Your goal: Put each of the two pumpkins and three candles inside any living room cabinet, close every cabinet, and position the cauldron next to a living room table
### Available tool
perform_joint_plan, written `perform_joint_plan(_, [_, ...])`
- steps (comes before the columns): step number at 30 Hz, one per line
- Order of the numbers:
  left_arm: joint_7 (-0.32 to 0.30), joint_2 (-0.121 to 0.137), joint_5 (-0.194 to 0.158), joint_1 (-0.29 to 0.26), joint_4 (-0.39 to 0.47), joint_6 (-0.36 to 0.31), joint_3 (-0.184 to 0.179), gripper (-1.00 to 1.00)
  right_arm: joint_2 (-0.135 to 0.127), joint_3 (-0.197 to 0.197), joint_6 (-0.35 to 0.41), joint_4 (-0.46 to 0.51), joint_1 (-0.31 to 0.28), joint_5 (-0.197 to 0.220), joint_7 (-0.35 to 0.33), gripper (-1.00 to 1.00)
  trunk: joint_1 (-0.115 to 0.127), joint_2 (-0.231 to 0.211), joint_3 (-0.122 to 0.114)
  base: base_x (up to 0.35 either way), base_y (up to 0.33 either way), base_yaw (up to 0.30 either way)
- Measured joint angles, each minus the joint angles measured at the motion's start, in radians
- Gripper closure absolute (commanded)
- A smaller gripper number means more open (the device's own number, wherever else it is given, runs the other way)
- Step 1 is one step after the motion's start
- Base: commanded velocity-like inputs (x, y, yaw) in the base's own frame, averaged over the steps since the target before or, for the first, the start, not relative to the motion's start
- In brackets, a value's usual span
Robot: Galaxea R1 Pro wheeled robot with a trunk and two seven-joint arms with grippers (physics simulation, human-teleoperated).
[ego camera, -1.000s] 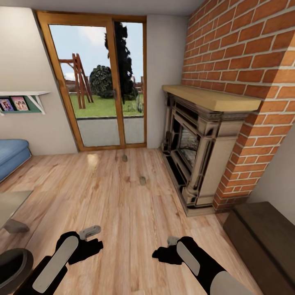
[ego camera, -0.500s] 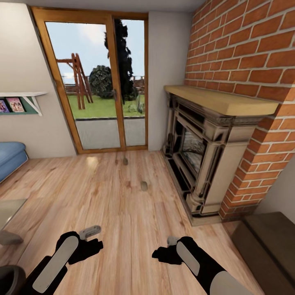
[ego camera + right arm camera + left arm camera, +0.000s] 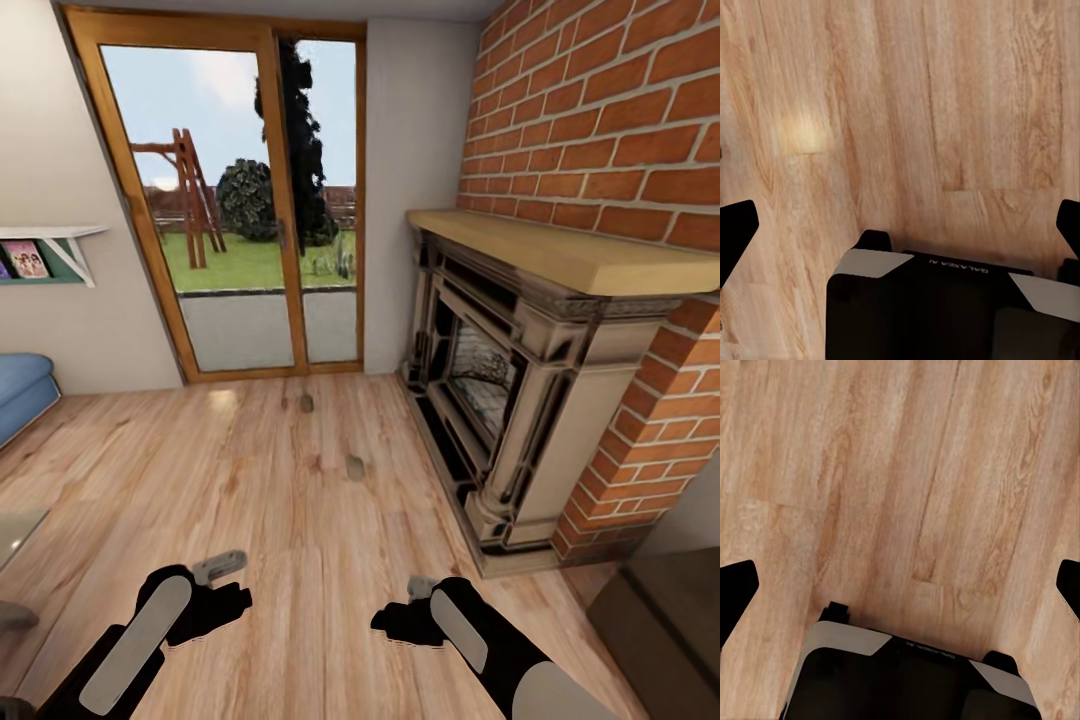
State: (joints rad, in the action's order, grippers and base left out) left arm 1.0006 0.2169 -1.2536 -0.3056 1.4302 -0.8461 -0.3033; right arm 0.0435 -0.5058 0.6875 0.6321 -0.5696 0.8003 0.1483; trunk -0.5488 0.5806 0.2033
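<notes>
Both candles sit on the floor at 12 o'clock, near (image 3: pixel 354 466) and far (image 3: pixel 306 403); your left gripper (image 3: pixel 900 585) and right gripper (image 3: pixel 900 225) are wide open, empty—overshoot and you'll knock them rolling.

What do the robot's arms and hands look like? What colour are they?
Both arms are shiny black with long pale grey panels along the top. The left gripper and right gripper have stubby black fingers on black wrists. Up close, the right wrist block is black with pale grey corner panels and tiny white lettering, and the fingertips are black.
</notes>
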Motion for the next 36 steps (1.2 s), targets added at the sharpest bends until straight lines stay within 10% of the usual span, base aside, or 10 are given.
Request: perform_joint_plan(36, [-0.001, 0.000, 0.001, 0.000, 0.000, 0.000, 0.000, -1.00, 0.000, 0.000, -0.007, 0.000, 0.000, 0.000, 0.000, -1.00, 0.000, 0.000, 0.000, 0.311, 0.063, 0.000])
